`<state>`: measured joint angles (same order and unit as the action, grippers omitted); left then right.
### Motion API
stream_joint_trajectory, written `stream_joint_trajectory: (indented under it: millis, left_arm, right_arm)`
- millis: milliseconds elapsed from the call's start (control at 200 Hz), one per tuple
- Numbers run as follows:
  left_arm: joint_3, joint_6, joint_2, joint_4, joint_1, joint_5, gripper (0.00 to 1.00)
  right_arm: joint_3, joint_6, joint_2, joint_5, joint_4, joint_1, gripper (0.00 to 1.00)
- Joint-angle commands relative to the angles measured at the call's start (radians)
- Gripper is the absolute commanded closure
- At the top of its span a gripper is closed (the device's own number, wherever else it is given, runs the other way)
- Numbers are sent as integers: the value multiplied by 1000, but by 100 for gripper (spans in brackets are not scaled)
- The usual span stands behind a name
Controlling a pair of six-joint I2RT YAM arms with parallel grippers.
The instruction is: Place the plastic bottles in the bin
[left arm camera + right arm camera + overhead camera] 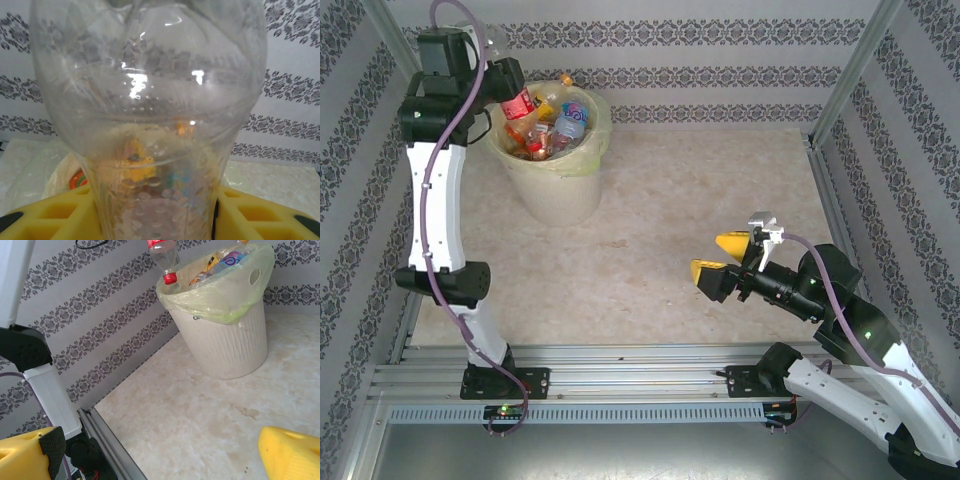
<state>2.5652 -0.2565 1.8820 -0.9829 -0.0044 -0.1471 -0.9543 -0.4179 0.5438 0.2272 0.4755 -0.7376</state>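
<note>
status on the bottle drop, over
Left hand shut on bottle, cap-down over bin rim. Right hand open, empty. Bin nearly full; nothing blocking.

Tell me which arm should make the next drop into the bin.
Left. The left hand grips a clear bottle, cap down, over the bin rim; the right hand stands open and empty, far across the table.
</note>
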Motion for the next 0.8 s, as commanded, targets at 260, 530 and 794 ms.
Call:
stream_joint_trajectory:
  millis: [260,530,794]
  left_arm:
    - [34,-171,99,-110,80,-100,46]
    - [8,-229,148,-131,114,-160,45]
    - [-22,-281,189,-126,132,-263,40]
  right_arm:
    - [19,15,-9,-29,7,-9,2]
    - [26,13,14,-25,6,-9,2]
    - [29,13,16,-30,12,-9,2]
